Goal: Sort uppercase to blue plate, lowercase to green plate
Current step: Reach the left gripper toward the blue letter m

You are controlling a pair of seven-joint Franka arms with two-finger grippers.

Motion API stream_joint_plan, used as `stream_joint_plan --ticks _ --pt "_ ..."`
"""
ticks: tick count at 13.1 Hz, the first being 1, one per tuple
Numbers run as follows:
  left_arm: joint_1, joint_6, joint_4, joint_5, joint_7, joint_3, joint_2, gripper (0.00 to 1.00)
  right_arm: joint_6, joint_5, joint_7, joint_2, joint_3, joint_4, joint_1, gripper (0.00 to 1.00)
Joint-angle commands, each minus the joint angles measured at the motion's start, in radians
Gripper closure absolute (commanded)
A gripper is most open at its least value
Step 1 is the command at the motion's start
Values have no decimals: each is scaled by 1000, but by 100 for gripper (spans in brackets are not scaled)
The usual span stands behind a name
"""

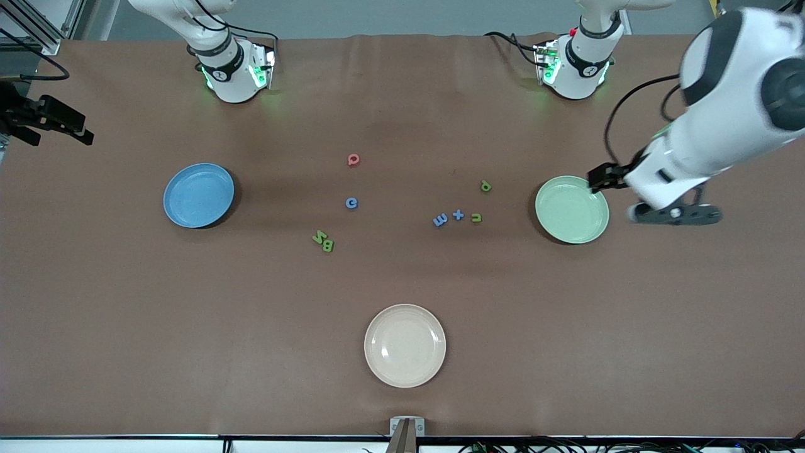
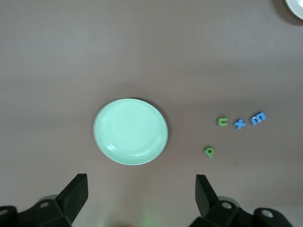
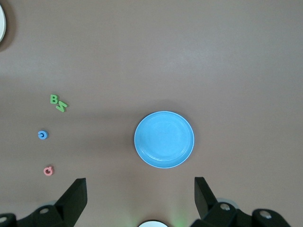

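The blue plate (image 1: 198,195) lies toward the right arm's end, the green plate (image 1: 571,209) toward the left arm's end. Between them are the uppercase letters: red round one (image 1: 353,160), blue round one (image 1: 351,202), green zigzag (image 1: 319,236) touching the green B (image 1: 327,246). The lowercase blue m (image 1: 440,219), blue cross (image 1: 458,215), green arch (image 1: 477,218) and green p (image 1: 485,185) sit nearer the green plate. My left gripper (image 1: 605,178) (image 2: 141,176) hangs open and empty high over the green plate's edge. High above the blue plate (image 3: 164,139), my right gripper (image 3: 139,178) is open and empty.
A cream plate (image 1: 405,345) lies nearest the front camera, midway along the table. The two arm bases (image 1: 234,69) (image 1: 575,63) stand at the table's back edge. My black right gripper juts in at the right arm's end.
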State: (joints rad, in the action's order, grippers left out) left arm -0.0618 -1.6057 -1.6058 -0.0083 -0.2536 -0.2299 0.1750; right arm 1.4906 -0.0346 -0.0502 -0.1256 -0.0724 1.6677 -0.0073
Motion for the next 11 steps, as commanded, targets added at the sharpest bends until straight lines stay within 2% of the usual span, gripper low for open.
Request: stream_joint_plan --ticks 1,2,7,11 --pt "0 -61 18 -4 -154 -90 90 0 13 16 7 -28 3 24 -5 0" --pt "-22 -100 18 4 -221 -110 121 0 14 24 7 -28 3 24 -3 0" --pt "-252 -338 24 62 -617 -109 282 0 13 25 1 -26 5 17 -3 0" --pt "-344 -453 14 74 -948 -103 375 0 10 24 13 -8 5 10 -5 0"
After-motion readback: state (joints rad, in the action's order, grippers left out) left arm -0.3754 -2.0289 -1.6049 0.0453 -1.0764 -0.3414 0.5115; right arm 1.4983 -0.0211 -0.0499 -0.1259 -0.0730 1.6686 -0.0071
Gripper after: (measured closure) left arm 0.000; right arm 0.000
